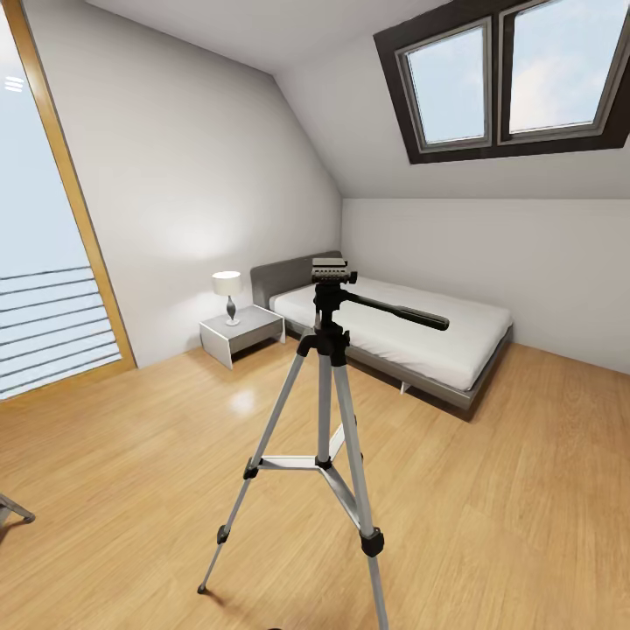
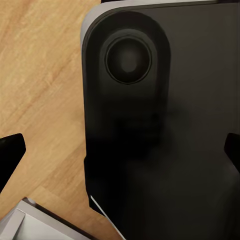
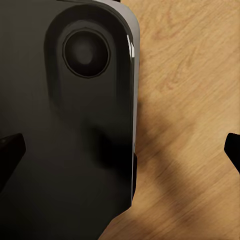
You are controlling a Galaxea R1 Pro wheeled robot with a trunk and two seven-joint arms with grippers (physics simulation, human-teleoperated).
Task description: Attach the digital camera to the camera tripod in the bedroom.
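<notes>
Right, camera tripod [image 1: 325, 411] stands centre floor, bed [image 1: 420, 332] at one o'clock — left end effector [image 2: 120, 152] and right end effector [image 3: 120, 150] both spread wide, holding nothing, over the robot's dark body.

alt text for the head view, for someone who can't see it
A camera tripod with silver legs and a black pan head stands on the light wood floor, nothing mounted on top. Behind it are a low grey bed, a nightstand with a lamp, and skylights in the sloped ceiling.
</notes>
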